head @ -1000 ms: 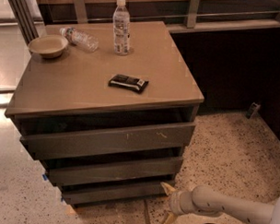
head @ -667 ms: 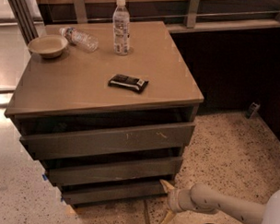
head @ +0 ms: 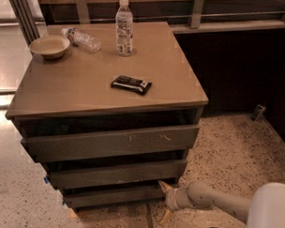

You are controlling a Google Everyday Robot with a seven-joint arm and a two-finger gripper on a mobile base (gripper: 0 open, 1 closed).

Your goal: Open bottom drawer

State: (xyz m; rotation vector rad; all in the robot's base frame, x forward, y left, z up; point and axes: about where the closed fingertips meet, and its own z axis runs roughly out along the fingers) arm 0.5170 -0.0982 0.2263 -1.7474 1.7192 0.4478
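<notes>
Terrazzo floor (head: 235,152), three-drawer cabinet (head: 87,88).
Two-finger gripper (head: 164,201), jaws spread apart, at 3 o'clock of bottom drawer (head: 114,195); upper fingertip by the drawer's right end.

The pale arm (head: 214,201) is reaching leftward from the lower right corner, lying low and almost level. Its pincer (head: 164,201) is pointing left, holding its two fingers (head: 164,186) spread apart, one above the other.

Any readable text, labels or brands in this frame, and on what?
No text can be read.
Label on the upright bottle: blurred, unreadable.
Pale print on the dark wrapper: unreadable.
The gripper, open at the right end of the bottom drawer: no markings visible.
</notes>
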